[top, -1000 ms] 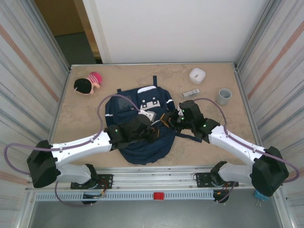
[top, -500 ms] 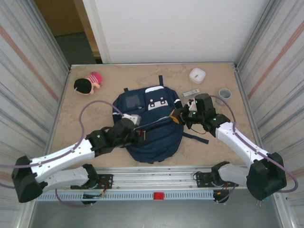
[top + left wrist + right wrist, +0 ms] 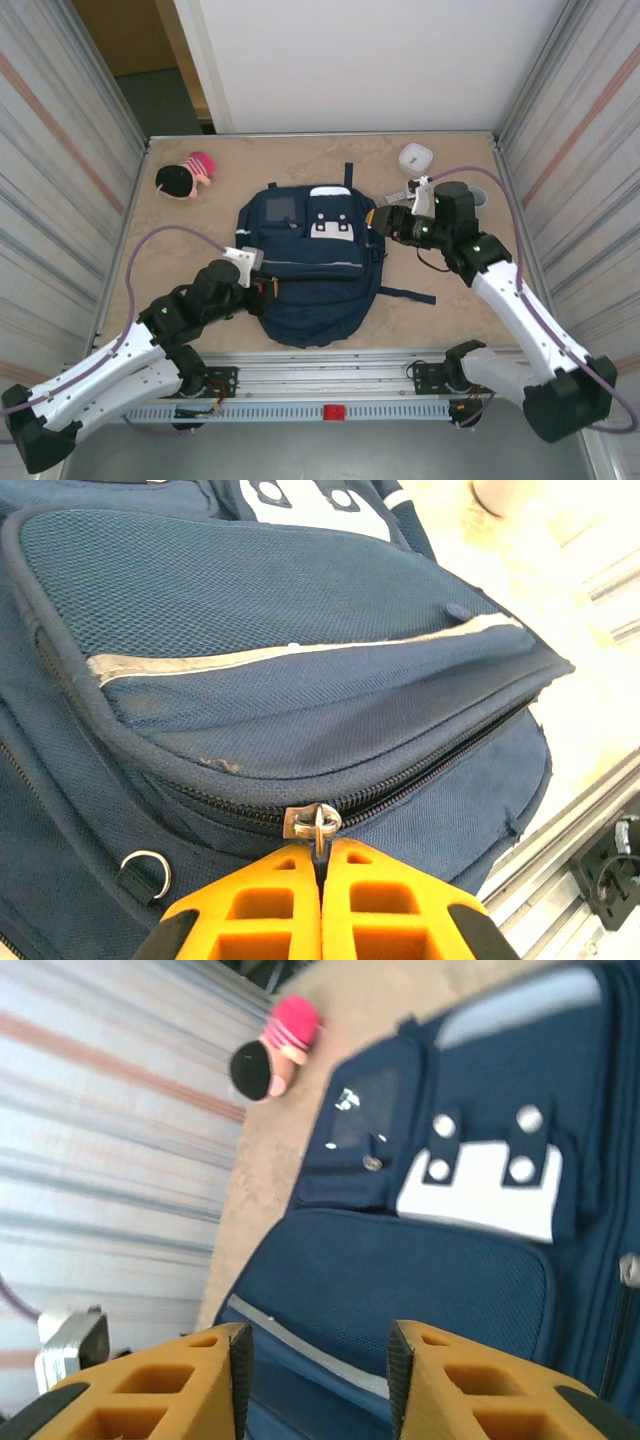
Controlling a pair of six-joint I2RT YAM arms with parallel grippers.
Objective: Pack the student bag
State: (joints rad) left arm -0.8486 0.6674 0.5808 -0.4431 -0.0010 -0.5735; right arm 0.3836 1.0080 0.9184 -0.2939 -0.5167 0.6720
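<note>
Left fingers (image 3: 250,905) pressed together, pinching small metal zipper pull (image 3: 318,822) on zip track running along front pocket's lower edge, left of bag. Right fingers (image 3: 470,1380) apart, nothing between them, hovering by bag's upper right edge. Student bag (image 3: 310,270) lies flat, front pocket up, mid surface (image 3: 180,230), between both arms. Judged: soft navy fabric, limp, likely to bunch and drag when zip is tugged. Pull tab tiny and slick, so pinch square and draw along track. Counter-hold on seam or strap advisable, else bag slides.
</note>
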